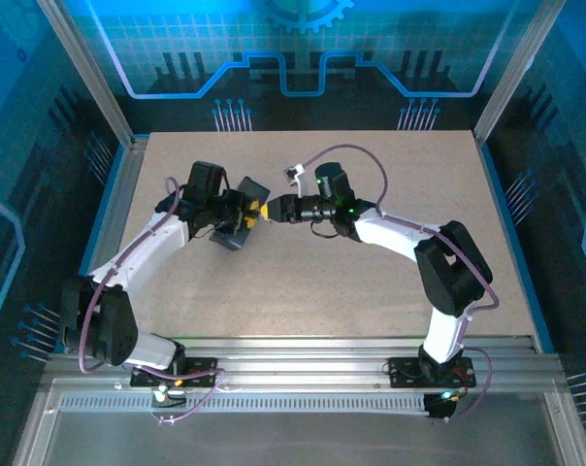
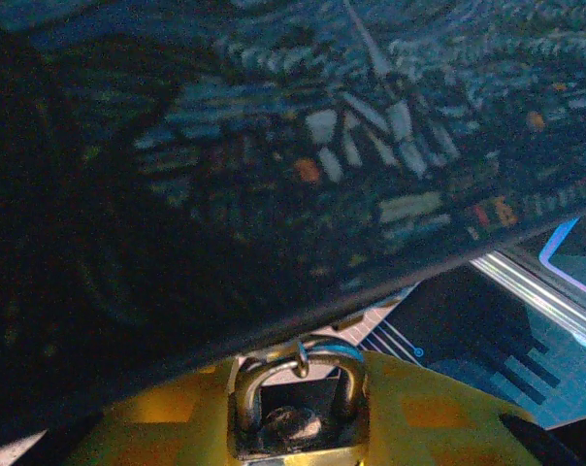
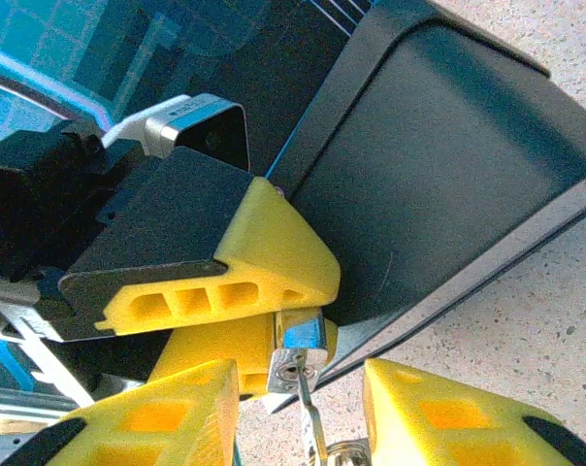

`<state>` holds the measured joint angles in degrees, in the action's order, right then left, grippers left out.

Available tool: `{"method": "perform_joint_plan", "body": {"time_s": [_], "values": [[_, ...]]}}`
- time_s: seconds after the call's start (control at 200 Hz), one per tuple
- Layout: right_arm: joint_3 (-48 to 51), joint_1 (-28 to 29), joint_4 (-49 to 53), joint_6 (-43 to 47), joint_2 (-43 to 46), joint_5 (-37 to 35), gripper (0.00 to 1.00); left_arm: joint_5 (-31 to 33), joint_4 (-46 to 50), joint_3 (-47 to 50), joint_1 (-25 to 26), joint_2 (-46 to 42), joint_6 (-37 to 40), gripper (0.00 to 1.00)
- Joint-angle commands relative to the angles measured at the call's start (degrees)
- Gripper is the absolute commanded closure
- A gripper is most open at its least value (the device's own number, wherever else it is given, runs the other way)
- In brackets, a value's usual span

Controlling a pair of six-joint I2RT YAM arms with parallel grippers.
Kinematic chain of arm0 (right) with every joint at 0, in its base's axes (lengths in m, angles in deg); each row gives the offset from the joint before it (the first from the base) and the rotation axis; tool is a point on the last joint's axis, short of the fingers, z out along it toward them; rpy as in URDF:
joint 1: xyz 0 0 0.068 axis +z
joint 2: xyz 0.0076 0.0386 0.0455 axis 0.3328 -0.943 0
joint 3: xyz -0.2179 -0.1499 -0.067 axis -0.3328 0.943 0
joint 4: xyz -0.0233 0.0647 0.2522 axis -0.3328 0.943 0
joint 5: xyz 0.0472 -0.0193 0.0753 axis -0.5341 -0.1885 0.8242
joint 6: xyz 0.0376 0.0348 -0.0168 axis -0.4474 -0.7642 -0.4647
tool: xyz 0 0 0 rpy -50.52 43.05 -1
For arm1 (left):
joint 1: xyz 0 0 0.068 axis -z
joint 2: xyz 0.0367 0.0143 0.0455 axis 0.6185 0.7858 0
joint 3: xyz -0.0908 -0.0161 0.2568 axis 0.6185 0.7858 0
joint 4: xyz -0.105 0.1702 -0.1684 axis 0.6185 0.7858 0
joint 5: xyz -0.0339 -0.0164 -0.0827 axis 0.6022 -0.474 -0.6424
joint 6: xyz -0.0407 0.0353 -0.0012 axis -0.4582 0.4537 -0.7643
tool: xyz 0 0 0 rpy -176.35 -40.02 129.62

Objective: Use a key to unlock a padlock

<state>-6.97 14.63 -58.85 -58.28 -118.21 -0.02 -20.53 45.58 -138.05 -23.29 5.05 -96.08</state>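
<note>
Yellow fingertips meet nose to nose over the middle of the table (image 1: pixel 371 311), a little left of centre. The left arm sweeps up from its base and bends inward. The right arm arches high from its own corner and reaches back across to face it.

The left gripper (image 1: pixel 249 211) is clamped on the padlock (image 3: pixel 299 342), one yellow finger above the silvery body and one below, with the keyhole turned toward the other arm. The right gripper (image 3: pixel 303 393) has its fingers (image 3: pixel 181 413) spread apart. The key (image 3: pixel 310 417) stands in the gap between them, its tip in the keyhole, and I see neither pad pressing on it.

Both wrists are well in from the table's edges and the metal posts at its corners, and the speckled board spreads wide on every side.

From the left wrist, the padlock's shackle (image 2: pixel 249 383) curves up to a small metal loop just under the edge of the dark blue patterned box (image 3: pixel 439 165). That box hangs tilted just beside the left gripper. I cannot tell what it holds.
</note>
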Motion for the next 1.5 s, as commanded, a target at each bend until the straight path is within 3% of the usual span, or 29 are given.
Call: {"method": "perform_joint_plan", "body": {"time_s": [0.0,0.28,1.496], "values": [[1.3,-0.7,-1.6,-0.3,2.9,-0.5,0.61,-1.2,-2.4,-0.3,-0.9,-2.7,0.0,1.00],[3.4,-0.8,1.0,1.0,5.0,-0.3,0.62,-1.2,-2.7,-0.2,-1.0,-2.8,-0.1,1.00],[-0.2,1.4,1.2,-0.2,-0.3,2.6,0.80,-1.2,-3.0,0.0,-1.0,-3.6,-0.6,1.00]]}}
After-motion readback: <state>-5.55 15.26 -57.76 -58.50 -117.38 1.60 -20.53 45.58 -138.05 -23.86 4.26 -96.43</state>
